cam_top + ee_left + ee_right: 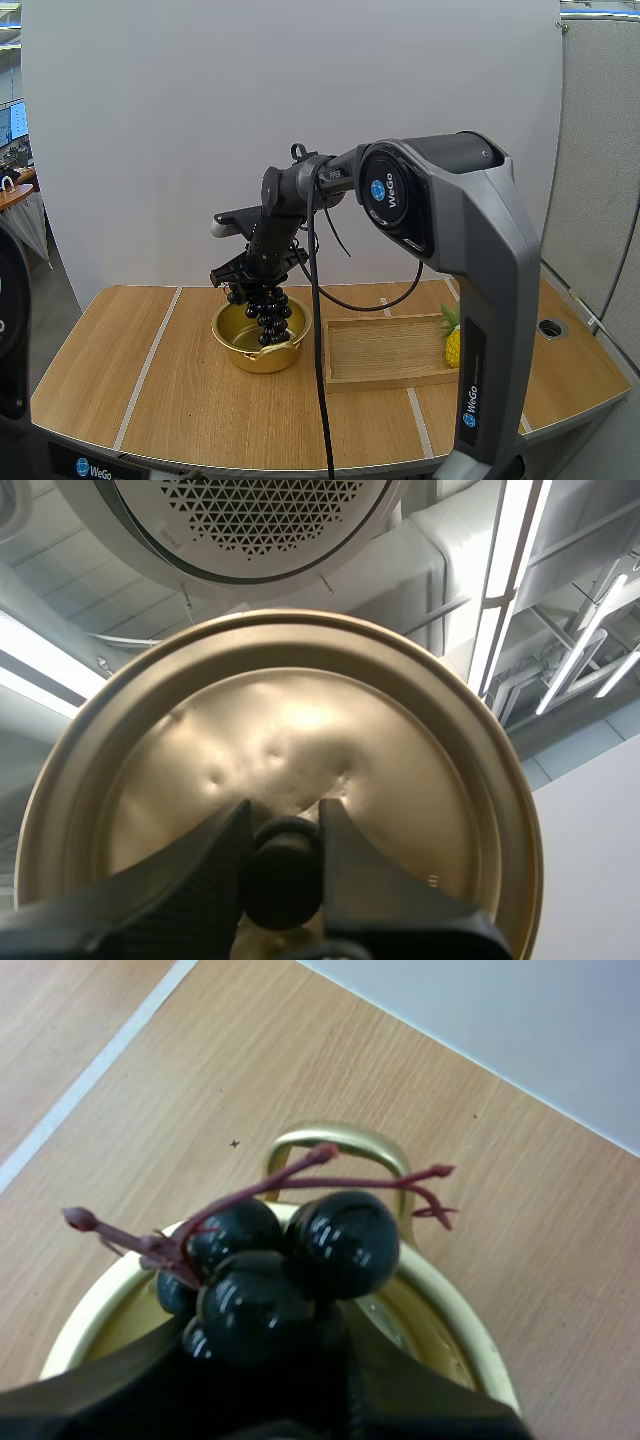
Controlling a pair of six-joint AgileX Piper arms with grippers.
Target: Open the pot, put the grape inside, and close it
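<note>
Grapes (268, 310) hang from the right gripper (252, 282) over the open pot (228, 338).
"WeGo" reads twice on the right arm (440, 200) and once on the dark base (95, 468) at 7 o'clock in the high view. There is one bunch, one gold pot, one lid (290, 710), one tray (385, 350) and one yellow toy pineapple (452, 345). The bunch's long axis is vertical, red stems up at the fingers and tip down at the pot's mouth; the right gripper pinches its top. The pot sits on the table (150, 380) at 9 o'clock of the tray, just beside it. The pineapple is at the tray's 3 o'clock end. The left gripper (283, 825) pinches the lid's black knob (283, 880), and the lid is off the pot.
</note>
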